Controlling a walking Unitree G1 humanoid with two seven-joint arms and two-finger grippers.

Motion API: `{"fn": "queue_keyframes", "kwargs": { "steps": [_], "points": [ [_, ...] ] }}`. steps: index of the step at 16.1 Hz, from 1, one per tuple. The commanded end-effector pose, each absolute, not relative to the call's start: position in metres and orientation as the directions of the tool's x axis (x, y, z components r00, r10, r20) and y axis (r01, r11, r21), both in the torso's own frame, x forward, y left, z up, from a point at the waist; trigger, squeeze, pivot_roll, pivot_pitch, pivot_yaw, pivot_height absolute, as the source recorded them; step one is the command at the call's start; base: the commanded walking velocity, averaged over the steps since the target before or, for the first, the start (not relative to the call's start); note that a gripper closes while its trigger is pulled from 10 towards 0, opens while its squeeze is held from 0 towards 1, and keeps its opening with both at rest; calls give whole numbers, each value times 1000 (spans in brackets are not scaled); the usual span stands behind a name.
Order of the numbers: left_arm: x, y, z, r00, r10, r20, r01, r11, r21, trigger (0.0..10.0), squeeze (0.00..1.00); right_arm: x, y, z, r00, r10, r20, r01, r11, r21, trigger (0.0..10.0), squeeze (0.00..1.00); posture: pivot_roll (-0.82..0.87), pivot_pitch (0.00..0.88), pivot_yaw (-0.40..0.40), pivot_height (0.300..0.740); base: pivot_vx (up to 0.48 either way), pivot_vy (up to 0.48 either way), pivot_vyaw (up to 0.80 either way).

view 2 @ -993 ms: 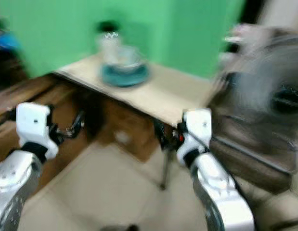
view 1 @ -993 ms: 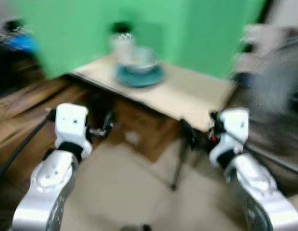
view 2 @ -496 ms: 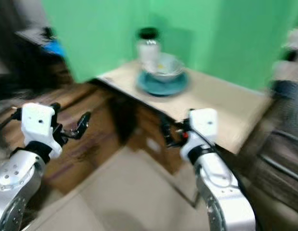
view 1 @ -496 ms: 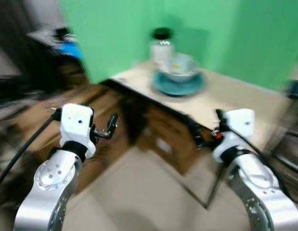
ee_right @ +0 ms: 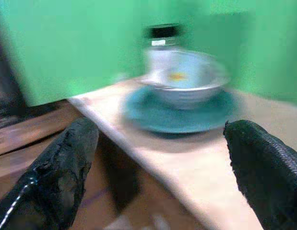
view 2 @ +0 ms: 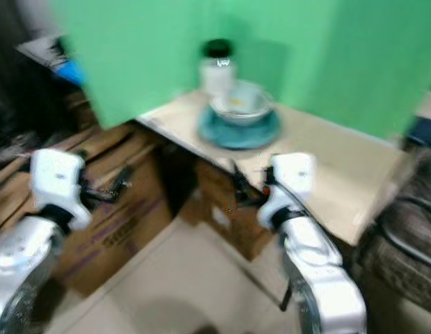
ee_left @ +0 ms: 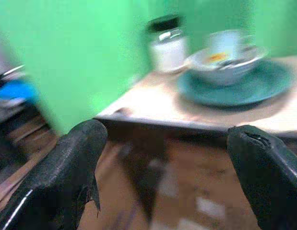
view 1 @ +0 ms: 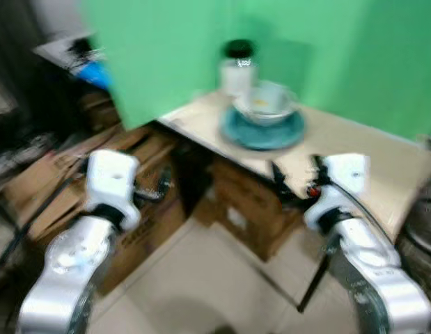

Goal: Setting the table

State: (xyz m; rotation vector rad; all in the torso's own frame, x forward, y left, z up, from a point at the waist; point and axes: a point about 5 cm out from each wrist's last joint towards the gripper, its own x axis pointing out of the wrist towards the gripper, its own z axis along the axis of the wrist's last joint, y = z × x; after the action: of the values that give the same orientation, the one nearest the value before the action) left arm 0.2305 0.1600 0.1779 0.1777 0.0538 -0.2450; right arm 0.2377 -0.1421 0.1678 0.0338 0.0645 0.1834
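A teal plate sits on a light wooden table with a pale bowl stacked on it. Right behind them stands a glass jar with a black lid. The picture is blurred. My left gripper is open, held out over the cardboard boxes to the left of the table, short of its corner. My right gripper is open at the table's front edge, just short of the plate. The right wrist view has the plate and bowl straight ahead between the fingers.
A green wall or screen rises behind the table. Brown cardboard boxes sit on the floor at the left and under the table. Dark clutter with something blue lies far left. The floor before me is beige tile.
The view has shifted as I walk and turn; the table and dishes now sit nearer and farther to the right. Both arms stay held out in front, fingers open as before.
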Motion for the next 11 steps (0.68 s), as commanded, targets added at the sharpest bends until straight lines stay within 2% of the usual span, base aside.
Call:
{"fn": "queue_keyframes", "kwargs": {
  "steps": [1, 11],
  "points": [
    [230, 166, 180, 974, -217, -70, 227, 956, 189, 10000, 1000, 238, -133, 172, 976, 217, -31, -215, 975, 52, 10000, 1000, 66, 0, 56, 740, 270, 0, -800],
    [232, 166, 183, 973, -224, -56, 230, 960, 158, 10000, 1000, 240, -131, 174, 974, 226, -5, -226, 973, 52, 10000, 1000, 68, 0, 56, 740, 276, 0, 0]
  ]
}}
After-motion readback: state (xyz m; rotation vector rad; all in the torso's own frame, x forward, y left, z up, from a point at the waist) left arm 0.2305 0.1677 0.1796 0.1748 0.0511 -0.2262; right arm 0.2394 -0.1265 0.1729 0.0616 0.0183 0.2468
